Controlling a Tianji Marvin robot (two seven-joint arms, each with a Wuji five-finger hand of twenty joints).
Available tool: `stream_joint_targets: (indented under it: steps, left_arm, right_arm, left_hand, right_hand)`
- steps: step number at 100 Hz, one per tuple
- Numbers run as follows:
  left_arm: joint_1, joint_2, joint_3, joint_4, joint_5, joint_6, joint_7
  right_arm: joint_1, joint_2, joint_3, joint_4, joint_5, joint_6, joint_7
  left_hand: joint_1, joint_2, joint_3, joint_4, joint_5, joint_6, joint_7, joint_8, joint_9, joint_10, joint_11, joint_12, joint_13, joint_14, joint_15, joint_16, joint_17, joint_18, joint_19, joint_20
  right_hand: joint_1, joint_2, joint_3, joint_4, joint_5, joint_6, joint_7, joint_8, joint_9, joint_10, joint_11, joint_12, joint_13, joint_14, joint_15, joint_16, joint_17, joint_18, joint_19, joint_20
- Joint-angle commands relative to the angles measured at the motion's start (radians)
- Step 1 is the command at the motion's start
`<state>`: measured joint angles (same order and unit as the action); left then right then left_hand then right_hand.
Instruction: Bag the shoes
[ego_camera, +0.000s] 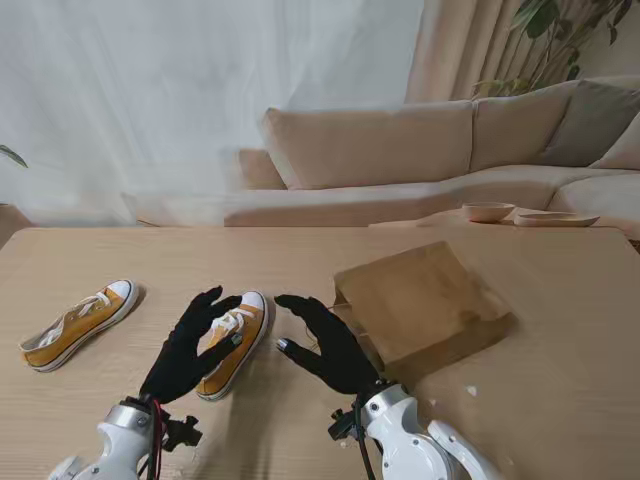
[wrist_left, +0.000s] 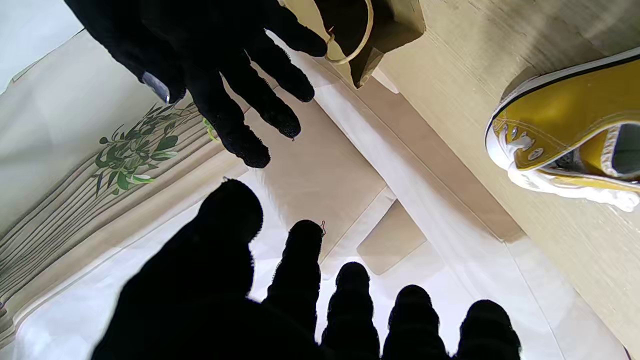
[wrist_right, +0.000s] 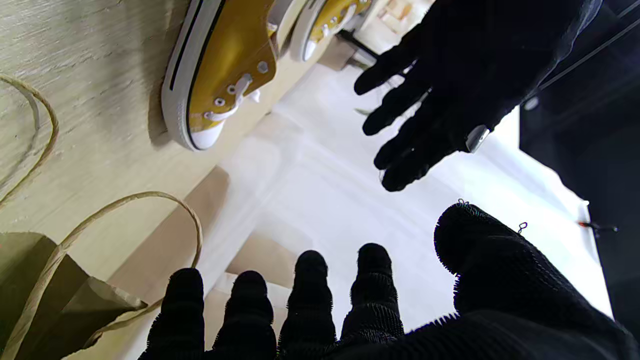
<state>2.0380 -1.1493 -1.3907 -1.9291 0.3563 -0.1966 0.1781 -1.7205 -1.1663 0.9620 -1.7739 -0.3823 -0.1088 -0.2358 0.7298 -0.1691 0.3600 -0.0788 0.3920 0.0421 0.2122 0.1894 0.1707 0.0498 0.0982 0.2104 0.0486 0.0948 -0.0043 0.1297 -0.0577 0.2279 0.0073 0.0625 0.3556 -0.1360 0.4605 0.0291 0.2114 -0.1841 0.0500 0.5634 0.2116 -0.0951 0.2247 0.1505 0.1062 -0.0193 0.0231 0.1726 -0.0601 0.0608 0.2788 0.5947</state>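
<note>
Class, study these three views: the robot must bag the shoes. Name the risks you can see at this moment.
1. The paper bag lies flat on its side, so pushing a shoe in may slide it away.
2. Both hands are open and close together; the left hand and right hand might collide beside the nearer shoe.
3. The bag's handle loops loose by the right hand and may snag a finger.

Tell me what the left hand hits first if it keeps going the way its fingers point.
Probably nothing on the table. The left hand is raised over the nearer yellow shoe, fingers spread, pointing away from me and slightly rightward. Its wrist view looks past the right hand toward the sofa. Height is unclear, so it may graze the shoe's toe.
</note>
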Motion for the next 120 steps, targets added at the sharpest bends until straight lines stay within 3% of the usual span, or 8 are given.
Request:
stream_joint_targets:
  steps: [1,43,52,60,68,77,93,120]
  left_arm:
    - [0.005,-0.003,0.002,-0.005,-0.003,0.004,-0.018]
    - [0.014,-0.001,-0.002,-0.006,0.008,-0.008,-0.018]
    - [0.011,0.001,-0.007,-0.006,0.007,-0.006,-0.031]
    - [0.001,0.005,-0.016,-0.008,0.010,0.011,-0.054]
    - [-0.018,0.008,-0.023,-0.008,0.032,0.043,-0.063]
    - [-0.040,0.020,-0.044,-0.022,0.072,0.108,-0.121]
    - [-0.110,0.049,-0.063,-0.013,0.230,0.209,-0.230]
    - [-0.213,0.092,-0.029,0.036,0.420,0.350,-0.429]
  right_arm:
    - [-0.012,-0.006,0.001,-0.010,-0.003,0.003,0.010]
    - [-0.031,-0.008,0.010,-0.028,-0.026,0.003,-0.015]
    - [-0.034,-0.008,0.011,-0.031,-0.027,0.002,-0.017]
    - [-0.041,-0.007,0.019,-0.039,-0.028,0.004,-0.016]
    - [-0.052,-0.008,0.031,-0.051,-0.027,0.009,-0.020]
    - [-0.066,-0.009,0.044,-0.064,-0.027,0.016,-0.028]
    - [-0.079,-0.011,0.055,-0.075,-0.022,0.024,-0.037]
    - [-0.105,-0.014,0.067,-0.096,-0.017,0.016,-0.056]
  left_hand:
    - [0.011,0.034,-0.004,0.001,-0.029,-0.023,0.010,-0.009,-0.019,-0.039,-0.016,0.010,-0.026,-0.024,-0.009,-0.013,-0.001,-0.025,-0.028,-0.023]
    - [0.056,0.013,0.017,0.007,-0.024,0.010,0.020,-0.005,-0.011,-0.015,0.008,0.029,-0.023,-0.014,-0.001,0.006,0.000,-0.020,-0.020,-0.016]
    - [0.049,-0.027,0.079,0.007,-0.034,0.090,0.060,0.016,0.010,0.076,0.116,0.115,-0.025,0.045,0.039,0.162,-0.009,0.015,0.008,0.115]
    - [0.030,-0.061,0.139,0.002,-0.051,0.127,0.091,0.036,0.021,0.107,0.178,0.151,-0.026,0.066,0.059,0.268,-0.019,0.031,0.036,0.200]
    - [0.031,-0.092,0.171,0.004,-0.055,0.142,0.113,0.048,0.026,0.117,0.208,0.166,-0.029,0.074,0.072,0.306,-0.022,0.038,0.047,0.232]
    - [0.016,-0.121,0.207,0.000,-0.062,0.145,0.120,0.053,0.034,0.118,0.218,0.168,-0.027,0.073,0.071,0.326,-0.022,0.041,0.054,0.257]
    - [-0.019,-0.165,0.288,-0.009,-0.077,0.142,0.144,0.075,0.047,0.108,0.229,0.177,-0.031,0.079,0.082,0.390,-0.037,0.054,0.097,0.365]
    - [-0.051,-0.205,0.298,-0.013,-0.186,0.104,0.142,0.098,0.018,0.052,0.182,0.169,-0.028,0.058,0.074,0.383,-0.041,0.042,0.118,0.435]
  right_hand:
    - [-0.024,0.034,-0.023,-0.017,-0.023,-0.043,-0.024,0.012,-0.021,-0.045,-0.019,-0.002,-0.021,-0.045,-0.016,0.008,-0.018,-0.033,-0.020,0.000]
    - [-0.021,0.030,-0.022,-0.016,-0.018,-0.042,-0.029,0.021,-0.020,-0.043,-0.008,0.004,-0.017,-0.046,-0.008,0.012,-0.014,-0.025,-0.012,0.006]
    - [-0.020,0.029,-0.022,-0.016,-0.017,-0.040,-0.030,0.022,-0.019,-0.042,-0.006,0.005,-0.016,-0.044,-0.007,0.012,-0.012,-0.024,-0.010,0.007]
    - [-0.019,0.028,-0.021,-0.016,-0.012,-0.041,-0.029,0.025,-0.020,-0.041,-0.004,0.006,-0.016,-0.044,-0.005,0.012,-0.011,-0.022,-0.009,0.008]
    - [-0.017,0.026,-0.020,-0.016,-0.010,-0.040,-0.028,0.027,-0.019,-0.041,-0.002,0.007,-0.015,-0.043,-0.003,0.013,-0.009,-0.021,-0.008,0.009]
    - [-0.015,0.023,-0.020,-0.016,-0.009,-0.039,-0.028,0.030,-0.018,-0.040,0.002,0.009,-0.014,-0.042,0.001,0.013,-0.006,-0.017,-0.005,0.010]
    - [-0.013,0.022,-0.020,-0.016,-0.006,-0.040,-0.028,0.032,-0.019,-0.039,0.010,0.012,-0.013,-0.042,0.007,0.014,-0.002,-0.014,-0.002,0.012]
    - [-0.012,0.020,-0.020,-0.017,-0.002,-0.038,-0.028,0.036,-0.017,-0.039,0.016,0.014,-0.010,-0.038,0.014,0.014,0.002,-0.011,0.003,0.016]
